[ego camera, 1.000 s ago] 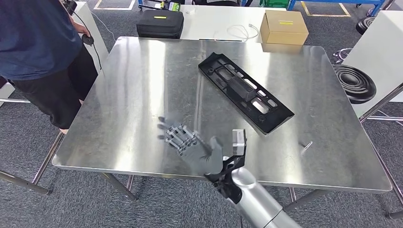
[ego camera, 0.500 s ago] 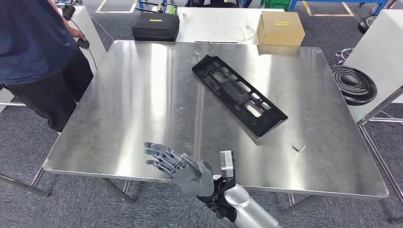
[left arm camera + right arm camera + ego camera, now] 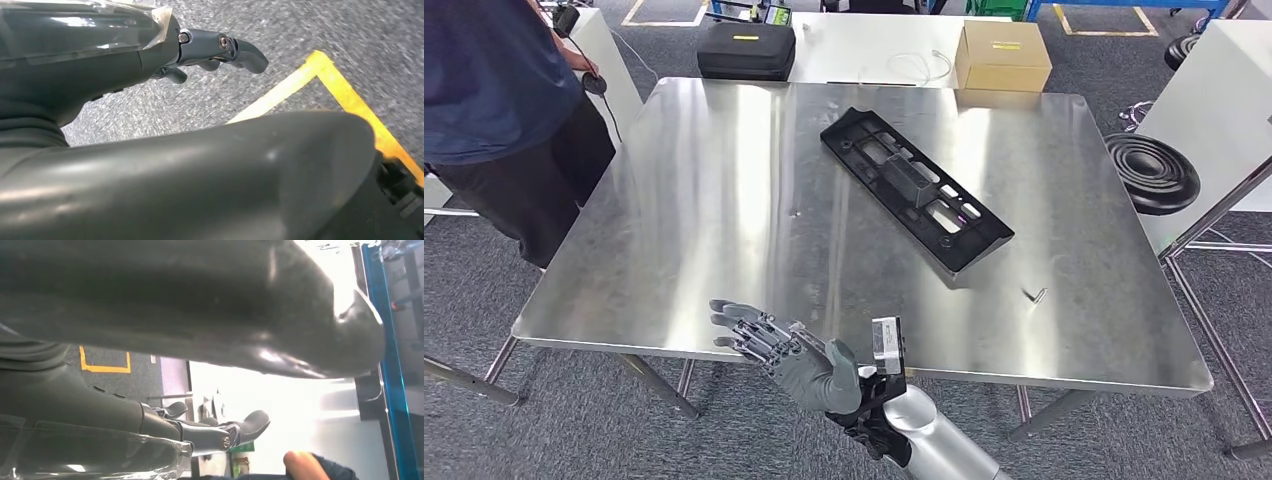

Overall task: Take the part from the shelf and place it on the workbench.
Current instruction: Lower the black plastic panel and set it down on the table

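Observation:
The long black plastic part (image 3: 914,190) lies flat and slanted on the steel workbench (image 3: 704,200), right of its middle, with nothing touching it. My right hand (image 3: 789,358) hangs just off the bench's near edge, well short of the part, with its fingers spread and pointing left and nothing in it. In the right wrist view the same hand (image 3: 200,432) is bare, its dark fingers (image 3: 250,421) stretched out. My left hand (image 3: 200,45) hangs over grey floor with a yellow line, its fingers apart around nothing.
A small metal bit (image 3: 1037,295) lies near the bench's right front. A person (image 3: 494,90) stands at the left corner. Behind the bench, a white table (image 3: 864,50) carries a black case (image 3: 746,50) and a cardboard box (image 3: 1003,56). A black ribbed disc (image 3: 1151,172) sits at the right.
The camera has shifted slightly, so the bench sits a little further left in the picture. My right hand has drawn back from over the bench top to just past its near edge, still bare.

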{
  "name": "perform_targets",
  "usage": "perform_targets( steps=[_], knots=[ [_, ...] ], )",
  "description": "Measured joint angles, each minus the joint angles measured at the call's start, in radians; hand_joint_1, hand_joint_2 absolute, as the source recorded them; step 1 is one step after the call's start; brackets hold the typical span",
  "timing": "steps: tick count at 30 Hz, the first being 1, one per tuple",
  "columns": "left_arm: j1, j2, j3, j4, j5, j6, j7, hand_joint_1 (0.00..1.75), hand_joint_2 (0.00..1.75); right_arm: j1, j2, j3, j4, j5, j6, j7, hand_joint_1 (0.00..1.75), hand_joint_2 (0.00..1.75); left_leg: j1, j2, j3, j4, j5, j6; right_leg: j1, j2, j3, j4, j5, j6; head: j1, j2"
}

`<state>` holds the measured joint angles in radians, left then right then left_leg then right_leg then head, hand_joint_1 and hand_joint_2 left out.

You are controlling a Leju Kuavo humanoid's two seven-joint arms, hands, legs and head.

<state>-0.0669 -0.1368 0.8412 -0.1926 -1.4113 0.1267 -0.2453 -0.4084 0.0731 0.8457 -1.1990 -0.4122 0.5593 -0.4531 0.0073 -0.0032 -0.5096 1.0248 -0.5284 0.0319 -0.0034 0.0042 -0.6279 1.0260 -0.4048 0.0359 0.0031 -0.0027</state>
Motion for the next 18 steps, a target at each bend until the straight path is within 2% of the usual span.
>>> perform_targets(
  steps=[2, 3, 4, 6, 7, 8, 9, 10, 11, 12, 13, 14, 15, 16, 17, 18],
  knots=[
    [0.0, 0.0, 0.0, 0.0, 0.0, 0.0, -0.001, 0.0, 0.0, 0.0, -0.001, 0.0, 0.0, 0.003, -0.003, -0.005, 0.0, 0.0, 0.001, 0.003, -0.01, -0.011, 0.019, 0.009, -0.001, -0.002, -0.012, 0.007, -0.004, 0.011, 0.0, 0.0],
    [0.0, 0.0, 0.001, 0.0, 0.0, 0.0, -0.002, 0.0, 0.0, 0.0, -0.003, 0.0, 0.001, 0.005, -0.005, -0.007, 0.0, 0.0, 0.003, 0.005, -0.018, -0.017, 0.031, 0.015, 0.0, -0.002, -0.025, 0.03, -0.025, 0.01, 0.002, 0.0],
    [-0.001, 0.0, 0.001, 0.0, 0.0, 0.0, -0.003, 0.0, 0.0, 0.0, -0.004, 0.0, 0.002, 0.006, -0.006, -0.009, 0.0, 0.0, 0.005, 0.008, -0.029, -0.021, 0.043, 0.02, 0.0, -0.002, -0.043, 0.073, -0.06, 0.007, 0.004, 0.0],
    [-0.001, 0.001, 0.001, 0.0, 0.0, 0.0, -0.005, 0.0, 0.0, 0.002, -0.008, 0.0, 0.004, 0.008, -0.006, -0.012, 0.0, 0.0, 0.003, 0.012, -0.054, -0.021, 0.063, 0.024, -0.002, -0.002, -0.082, 0.2, -0.138, 0.002, 0.008, 0.0],
    [0.0, 0.001, 0.001, 0.0, 0.0, 0.0, -0.006, 0.0, 0.0, 0.003, -0.01, 0.0, 0.006, 0.008, -0.006, -0.013, 0.0, 0.0, 0.003, 0.014, -0.067, -0.021, 0.073, 0.024, -0.002, -0.002, -0.091, 0.252, -0.16, 0.006, 0.008, 0.0],
    [0.0, 0.001, 0.001, 0.0, 0.0, 0.0, -0.006, 0.0, 0.0, 0.004, -0.013, 0.0, 0.008, 0.008, -0.006, -0.013, 0.0, 0.0, 0.002, 0.016, -0.079, -0.02, 0.081, 0.023, -0.003, -0.002, -0.085, 0.276, -0.164, 0.013, 0.008, 0.0],
    [0.0, 0.0, 0.001, 0.0, 0.0, 0.0, -0.006, 0.0, 0.0, 0.005, -0.015, 0.0, 0.009, 0.008, -0.006, -0.013, 0.0, 0.0, 0.002, 0.017, -0.09, -0.019, 0.09, 0.022, -0.004, -0.002, -0.058, 0.259, -0.153, 0.023, 0.008, 0.0],
    [0.0, 0.0, 0.001, 0.0, 0.0, 0.0, -0.006, 0.0, 0.0, 0.005, -0.016, 0.0, 0.01, 0.008, -0.006, -0.013, 0.0, 0.0, 0.002, 0.018, -0.1, -0.019, 0.098, 0.02, -0.005, -0.003, -0.013, 0.204, -0.134, 0.032, 0.008, 0.0],
    [0.0, 0.0, 0.001, 0.0, 0.0, 0.0, -0.006, 0.0, 0.0, 0.005, -0.016, 0.0, 0.01, 0.008, -0.007, -0.014, 0.0, 0.0, 0.002, 0.018, -0.106, -0.018, 0.105, 0.017, -0.006, -0.003, 0.042, 0.126, -0.12, 0.035, 0.008, 0.0],
    [0.0, 0.0, 0.001, 0.0, 0.0, 0.0, -0.007, 0.0, 0.0, 0.004, -0.016, 0.0, 0.01, 0.009, -0.008, -0.014, 0.0, 0.0, 0.001, 0.017, -0.112, -0.018, 0.111, 0.012, -0.004, -0.003, 0.095, 0.049, -0.114, 0.033, 0.007, 0.0],
    [0.0, 0.0, 0.001, 0.0, 0.0, 0.0, -0.007, 0.0, 0.0, 0.004, -0.016, -0.001, 0.01, 0.009, -0.01, -0.015, 0.0, 0.0, 0.0, 0.017, -0.114, -0.018, 0.118, 0.007, -0.001, -0.003, 0.131, -0.007, -0.112, 0.027, 0.007, 0.0],
    [-0.001, -0.001, 0.001, 0.0, 0.0, -0.001, -0.008, 0.0, 0.0, 0.003, -0.016, -0.001, 0.01, 0.011, -0.013, -0.015, 0.0, 0.0, 0.0, 0.017, -0.116, -0.018, 0.126, 0.0, 0.003, -0.003, 0.147, -0.037, -0.115, 0.018, 0.008, 0.0],
    [-0.001, -0.001, 0.001, 0.0, 0.0, -0.002, -0.009, 0.0, 0.0, 0.004, -0.016, -0.002, 0.01, 0.013, -0.016, -0.016, 0.0, 0.0, 0.0, 0.017, -0.116, -0.021, 0.133, -0.006, 0.007, -0.003, 0.148, -0.044, -0.113, 0.01, 0.008, 0.0],
    [-0.001, -0.002, 0.001, 0.0, 0.0, -0.003, -0.01, 0.0, 0.0, 0.004, -0.017, -0.002, 0.01, 0.016, -0.019, -0.016, 0.0, 0.0, 0.001, 0.017, -0.117, -0.022, 0.138, -0.013, 0.003, -0.003, 0.141, -0.045, -0.106, 0.0, 0.009, 0.0],
    [0.0, -0.002, 0.001, 0.0, -0.001, -0.006, -0.011, 0.0, 0.0, 0.004, -0.017, -0.003, 0.01, 0.018, -0.023, -0.016, 0.0, 0.0, 0.003, 0.015, -0.122, -0.017, 0.132, -0.018, -0.001, -0.003, 0.136, -0.048, -0.098, -0.01, 0.01, 0.0],
    [0.0, -0.002, 0.001, 0.0, -0.001, -0.008, -0.012, 0.0, 0.0, 0.005, -0.016, -0.003, 0.01, 0.02, -0.025, -0.016, 0.0, 0.0, 0.004, 0.013, -0.132, 0.001, 0.109, -0.023, -0.005, -0.004, 0.131, -0.05, -0.088, -0.022, 0.009, 0.0]
  ],
)
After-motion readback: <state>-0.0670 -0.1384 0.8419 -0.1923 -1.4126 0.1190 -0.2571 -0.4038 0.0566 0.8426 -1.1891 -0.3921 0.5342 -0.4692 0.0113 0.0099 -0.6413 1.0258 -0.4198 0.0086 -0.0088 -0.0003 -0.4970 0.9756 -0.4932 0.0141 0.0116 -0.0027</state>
